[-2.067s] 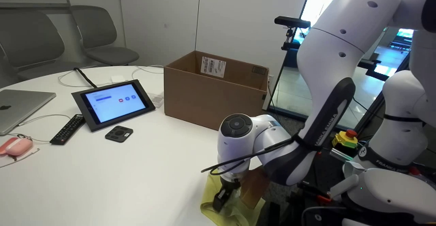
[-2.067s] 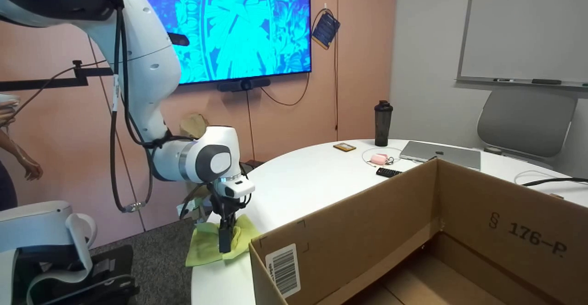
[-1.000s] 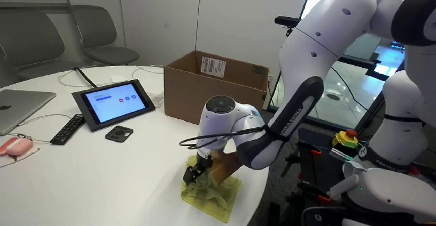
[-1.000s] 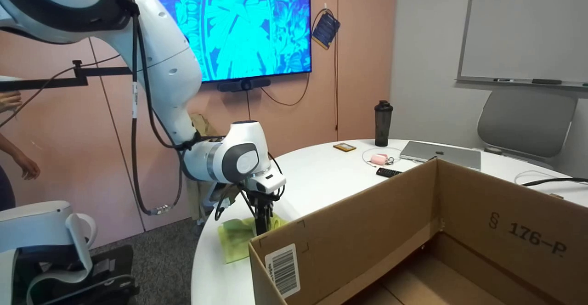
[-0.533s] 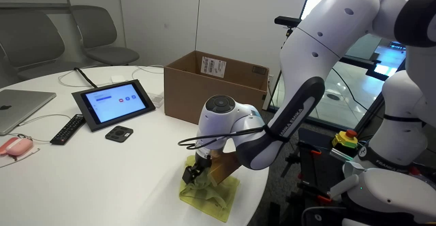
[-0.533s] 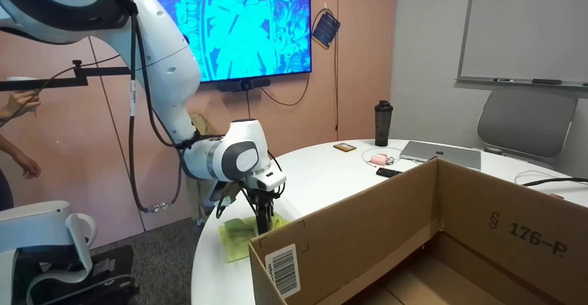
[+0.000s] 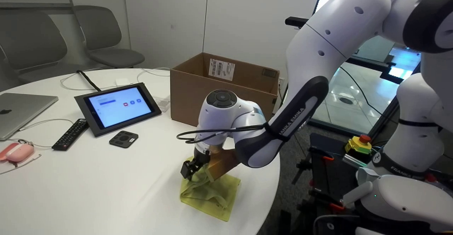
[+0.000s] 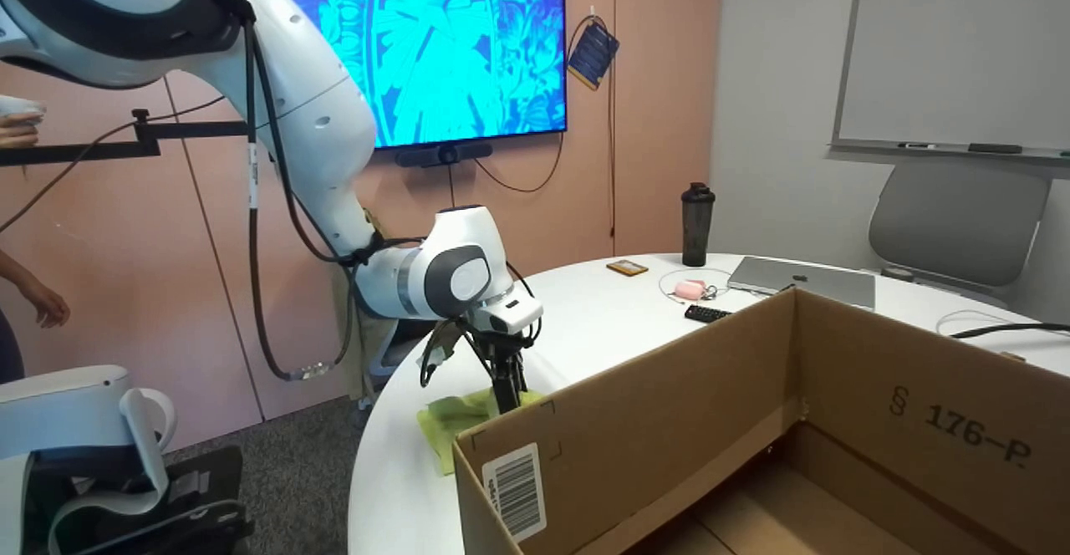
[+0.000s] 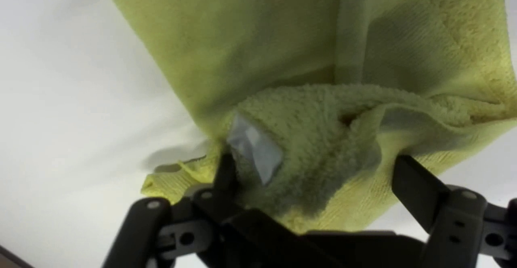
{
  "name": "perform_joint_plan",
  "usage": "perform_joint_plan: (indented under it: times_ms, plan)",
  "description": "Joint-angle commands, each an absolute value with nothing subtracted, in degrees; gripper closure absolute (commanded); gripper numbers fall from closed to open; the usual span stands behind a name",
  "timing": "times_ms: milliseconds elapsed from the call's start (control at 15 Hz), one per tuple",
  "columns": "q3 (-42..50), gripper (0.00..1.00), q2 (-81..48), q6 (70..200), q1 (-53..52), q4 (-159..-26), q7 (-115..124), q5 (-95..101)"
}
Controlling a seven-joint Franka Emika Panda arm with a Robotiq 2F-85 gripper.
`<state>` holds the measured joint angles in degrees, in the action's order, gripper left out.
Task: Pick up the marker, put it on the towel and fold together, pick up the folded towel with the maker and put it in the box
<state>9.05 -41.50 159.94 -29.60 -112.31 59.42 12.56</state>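
Observation:
The yellow-green towel (image 7: 212, 201) lies loosely folded and rumpled on the white table, and shows in both exterior views. In the wrist view, a bunched fold of the towel (image 9: 258, 38), with a pale tag (image 9: 260, 151) on it, sits between the spread fingers of my gripper (image 9: 315, 159). The jaws stand wide apart, down at the cloth; the right finger (image 9: 420, 187) is against or just over the towel. No marker is in sight on the table. Near the arm stands the tall brown cardboard box (image 7: 201, 100), open at the top; its bare floor (image 8: 827, 505) shows in an exterior view.
A tablet on a stand (image 7: 118, 107), a remote (image 7: 70, 135), a black puck (image 7: 123, 139), a laptop (image 7: 24, 111) and a pink case (image 7: 19, 152) lie across the table. A dark bottle (image 8: 696, 225) stands far back. A brown block (image 7: 224, 162) sits beside the gripper.
My gripper has moved inward from the table's edge, and the towel has slid along with it. The brown block beside the gripper has travelled with the arm.

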Motion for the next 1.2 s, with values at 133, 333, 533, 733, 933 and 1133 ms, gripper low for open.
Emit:
perform_joint_plan:
  times_ms: [133,333,533,733,933,1133]
  plan:
    - [1.7,0.00,-34.7,152.0,-25.5,-116.3,49.5,9.3]
    - [-2.1,0.00,-30.6,147.3,-24.2,-119.3,44.2,8.2]
    - [-6.0,0.00,-26.7,145.6,-22.3,-122.9,35.9,7.4]
    - [-7.4,0.00,-25.1,147.8,-22.1,-126.1,28.2,8.4]
    - [-8.2,0.00,-25.4,149.5,-21.8,-128.2,20.0,9.1]
    - [-8.8,0.00,-27.1,151.0,-21.2,-129.4,11.9,10.4]
